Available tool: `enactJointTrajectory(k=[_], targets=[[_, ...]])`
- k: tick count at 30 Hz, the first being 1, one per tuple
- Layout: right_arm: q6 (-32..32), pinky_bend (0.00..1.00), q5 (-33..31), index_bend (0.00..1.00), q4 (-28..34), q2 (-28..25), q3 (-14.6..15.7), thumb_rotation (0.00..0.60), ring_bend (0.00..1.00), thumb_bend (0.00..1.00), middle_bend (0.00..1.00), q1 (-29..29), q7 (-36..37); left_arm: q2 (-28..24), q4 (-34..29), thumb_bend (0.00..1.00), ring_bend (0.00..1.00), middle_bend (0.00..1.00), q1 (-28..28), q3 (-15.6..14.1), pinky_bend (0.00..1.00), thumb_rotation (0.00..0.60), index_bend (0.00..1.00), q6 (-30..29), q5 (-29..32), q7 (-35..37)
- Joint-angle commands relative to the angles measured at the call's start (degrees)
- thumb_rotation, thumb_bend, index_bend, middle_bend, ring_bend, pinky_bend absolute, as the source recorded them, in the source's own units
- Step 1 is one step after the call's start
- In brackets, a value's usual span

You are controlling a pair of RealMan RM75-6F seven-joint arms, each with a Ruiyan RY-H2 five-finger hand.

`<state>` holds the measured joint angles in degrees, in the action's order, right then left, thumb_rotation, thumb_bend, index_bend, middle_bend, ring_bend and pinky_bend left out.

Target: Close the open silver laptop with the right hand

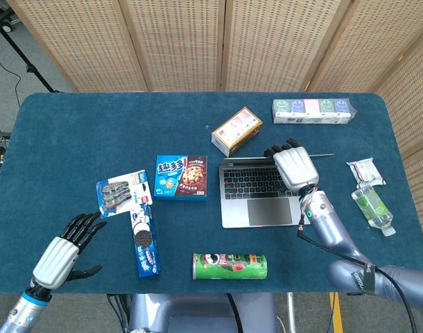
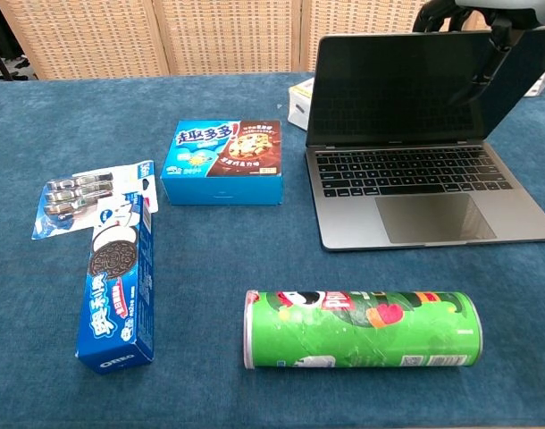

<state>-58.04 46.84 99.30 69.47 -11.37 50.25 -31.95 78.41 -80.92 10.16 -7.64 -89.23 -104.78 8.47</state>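
The silver laptop [image 1: 256,199] [image 2: 424,192] lies right of the table's middle, its dark screen [image 2: 406,85] upright and tipped toward the keyboard. My right hand [image 1: 292,165] rests on the lid's top edge, its dark fingers [image 1: 281,147] hooked over the back. The chest view shows those fingers [image 2: 447,11] at the screen's top rim, the thumb before the screen and part of the white hand. My left hand [image 1: 62,251] hovers at the near left corner, fingers spread and holding nothing.
A tan box [image 1: 236,130] stands just behind the laptop. A blue cookie box [image 1: 181,177], an Oreo pack [image 1: 143,239] and a toothbrush pack [image 1: 118,194] lie to its left. A green chip can [image 1: 229,266] lies in front; a bottle [image 1: 372,209] lies right.
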Motion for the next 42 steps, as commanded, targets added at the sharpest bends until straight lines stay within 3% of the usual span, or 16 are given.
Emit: enactJointTrajectory(k=[1, 22, 42], targets=[[-0.64, 0.16, -0.20, 0.31, 1.04, -0.26, 0.18, 0.600, 0.36, 0.00, 0.33, -0.16, -0.58, 0.00, -0.01, 0.00, 0.07, 0.00, 0.00, -0.06, 0.09, 0.600, 0.13, -0.03, -0.08, 0.01], [-6.49, 0.16, -0.16, 0.31, 9.30, -2.12, 3.15, 0.600, 0.36, 0.00, 0.32, -4.12, -2.53, -0.26, -0.31, 0.00, 0.07, 0.00, 0.10, -0.84, 0.09, 0.600, 0.13, -0.52, -1.40, 0.71], [-5.78, 0.16, 2.25, 0.30, 6.49, -0.25, 6.52, 0.600, 0.36, 0.00, 0.32, -9.12, 1.75, -0.37, -0.67, 0.00, 0.07, 0.00, 0.08, -1.23, 0.09, 0.600, 0.13, -0.95, -2.19, 0.78]])
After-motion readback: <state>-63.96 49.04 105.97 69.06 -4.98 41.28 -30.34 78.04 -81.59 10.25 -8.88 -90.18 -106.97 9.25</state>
